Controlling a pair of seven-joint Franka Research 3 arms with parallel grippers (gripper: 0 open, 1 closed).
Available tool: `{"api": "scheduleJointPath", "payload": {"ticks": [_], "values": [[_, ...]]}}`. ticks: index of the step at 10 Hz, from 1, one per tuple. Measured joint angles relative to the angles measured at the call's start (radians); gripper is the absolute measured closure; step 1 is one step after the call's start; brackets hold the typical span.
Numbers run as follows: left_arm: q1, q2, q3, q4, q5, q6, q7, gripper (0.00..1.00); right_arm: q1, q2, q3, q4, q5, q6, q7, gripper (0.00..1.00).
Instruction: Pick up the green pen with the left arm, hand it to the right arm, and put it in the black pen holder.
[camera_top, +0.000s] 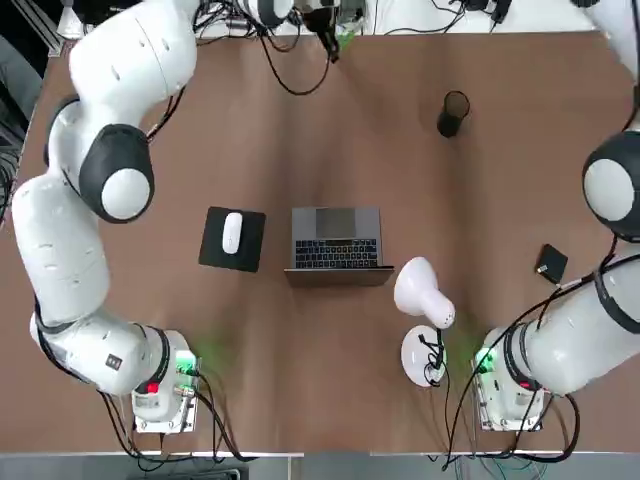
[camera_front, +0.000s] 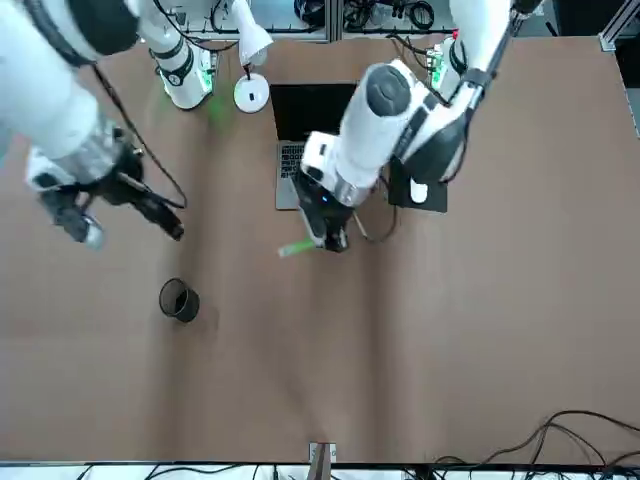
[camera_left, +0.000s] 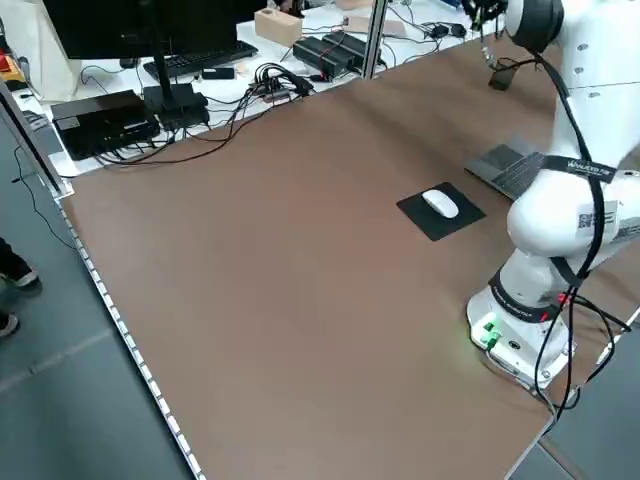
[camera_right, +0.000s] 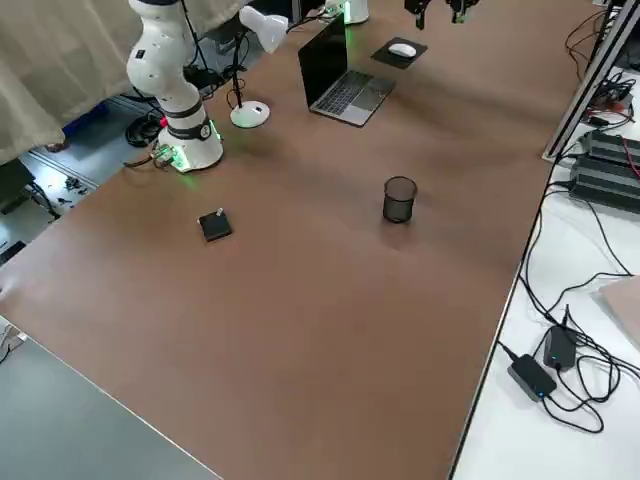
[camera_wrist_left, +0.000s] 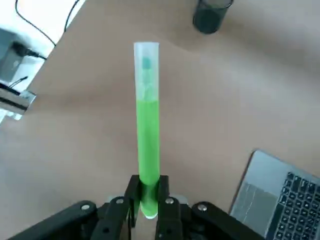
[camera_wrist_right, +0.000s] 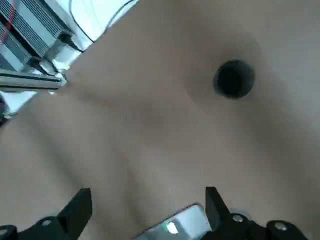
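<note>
The left tool (camera_wrist_left: 148, 200) is pinched on the green pen (camera_wrist_left: 147, 127) only at one end. The right tool (camera_wrist_right: 147, 210) is held spread, well apart from it. If the handover is misaligned, the pen could be tilted or dropped short of the black pen holder (camera_front: 179, 299).

The green pen (camera_wrist_left: 147, 145), a slim lime stick with a pale translucent cap end, is held off the worktop (camera_top: 330, 150) in the left pincer (camera_wrist_left: 148, 200) by its base, beyond the laptop (camera_top: 337, 242). The black mesh holder (camera_top: 453, 113) stands upright farther along, well apart.
</note>
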Motion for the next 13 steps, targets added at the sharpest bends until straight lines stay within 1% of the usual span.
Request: {"api": "scheduleJointPath", "payload": {"ticks": [2, 3, 5, 7, 9, 13], "values": [[-0.018, 0.000, -0.002, 0.014, 0.000, 0.004, -0.016, 0.82, 0.076, 0.045, 0.000, 0.000, 0.000, 0.123, 0.186, 0.00], [-0.025, 0.000, -0.004, 0.018, 0.000, 0.008, -0.028, 0.82, 0.102, 0.067, -0.001, 0.000, 0.000, 0.165, 0.250, 0.00], [-0.052, 0.000, -0.005, 0.021, 0.000, 0.020, -0.065, 0.82, 0.142, 0.097, -0.002, 0.001, 0.000, 0.215, 0.342, 0.01], [-0.068, 0.000, -0.004, 0.022, 0.000, 0.044, -0.084, 0.82, 0.165, 0.103, -0.002, 0.001, 0.000, 0.223, 0.367, 0.04], [-0.072, 0.000, -0.003, 0.022, 0.000, 0.062, -0.085, 0.82, 0.166, 0.104, -0.005, 0.001, 0.000, 0.223, 0.368, 0.13], [-0.066, 0.000, 0.006, 0.026, 0.000, 0.071, -0.087, 0.82, 0.166, 0.104, -0.005, 0.001, 0.000, 0.221, 0.366, 0.41]]}}
